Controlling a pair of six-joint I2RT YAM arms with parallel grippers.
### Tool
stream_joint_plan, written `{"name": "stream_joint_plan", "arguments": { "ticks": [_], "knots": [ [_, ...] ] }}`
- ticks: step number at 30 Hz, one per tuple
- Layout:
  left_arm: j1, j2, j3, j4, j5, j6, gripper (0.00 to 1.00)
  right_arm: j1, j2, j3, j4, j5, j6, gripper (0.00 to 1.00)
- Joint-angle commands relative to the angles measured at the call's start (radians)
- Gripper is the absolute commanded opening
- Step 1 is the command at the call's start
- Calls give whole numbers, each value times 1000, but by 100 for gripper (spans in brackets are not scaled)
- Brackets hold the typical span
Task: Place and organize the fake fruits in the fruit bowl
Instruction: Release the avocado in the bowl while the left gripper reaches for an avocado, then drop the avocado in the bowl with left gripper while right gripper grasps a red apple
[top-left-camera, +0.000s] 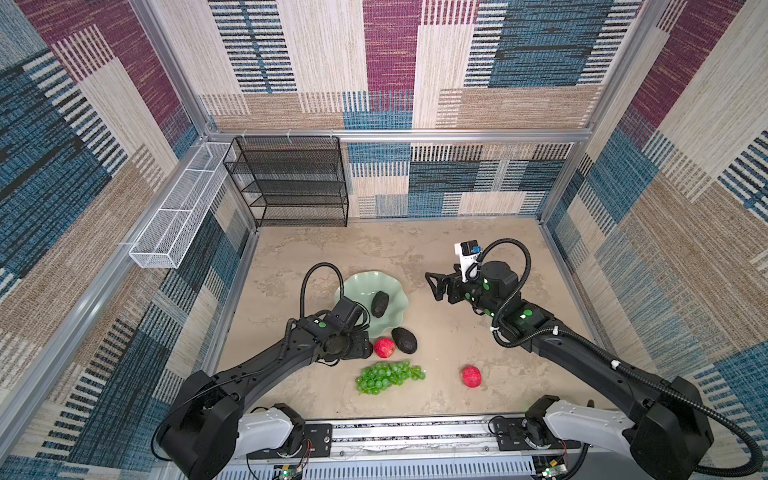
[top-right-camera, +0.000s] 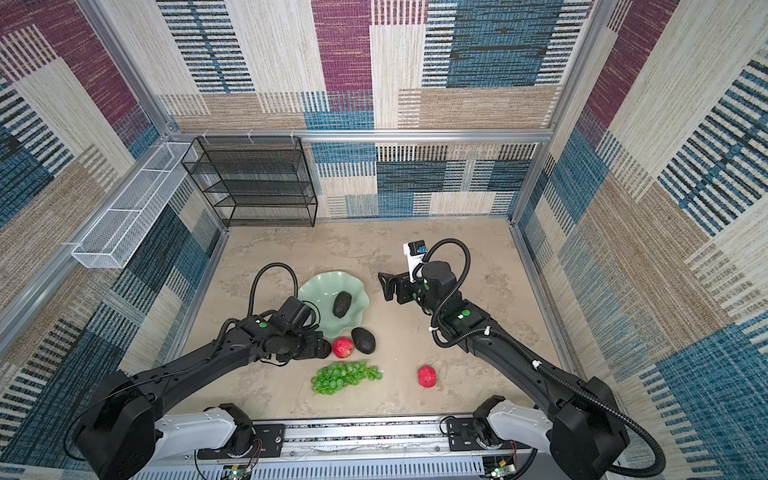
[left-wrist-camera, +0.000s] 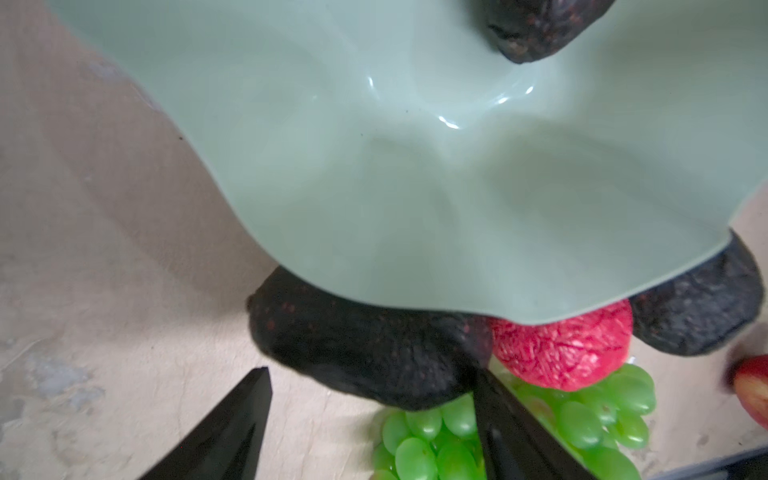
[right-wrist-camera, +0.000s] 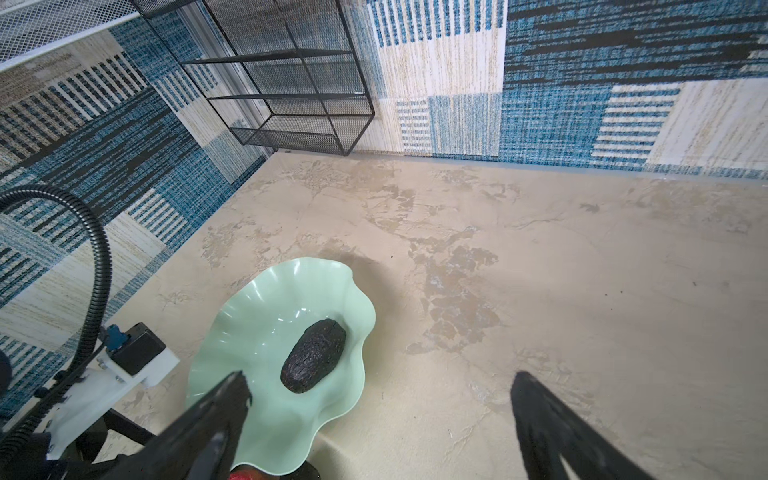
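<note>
The fruit bowl (top-left-camera: 356, 286) (top-right-camera: 316, 291), pale mint with a wavy rim, holds one dark avocado (top-left-camera: 379, 304) (right-wrist-camera: 313, 355). Just outside its near rim lie a second avocado (top-left-camera: 404, 340), a red fruit (top-left-camera: 384, 347) and the green grapes (top-left-camera: 388, 376). Another red fruit (top-left-camera: 471, 376) lies alone to the right. In the left wrist view a third avocado (left-wrist-camera: 365, 349) rests on the table, partly under the rim of the bowl (left-wrist-camera: 374, 187). My left gripper (left-wrist-camera: 372, 371) (top-left-camera: 365, 348) stands open around it, one finger (left-wrist-camera: 498, 415) touching it. My right gripper (right-wrist-camera: 379, 376) (top-left-camera: 432, 284) hangs open and empty, right of the bowl.
A black wire shelf (top-left-camera: 291, 183) stands against the back wall at the left. A white mesh basket (top-left-camera: 178, 208) hangs on the left wall. Patterned walls close in the tan table (top-left-camera: 478, 249) on three sides.
</note>
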Motion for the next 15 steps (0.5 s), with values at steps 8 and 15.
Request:
{"name": "stream_joint_plan", "arguments": {
  "ticks": [8,15],
  "knots": [
    [-18,75,61,-23,-54,32,85,0,-15,-5,20,4,13,100],
    [-18,91,44,-25,-57,11,85,-1,-21,-13,24,3,8,100]
  ]
}}
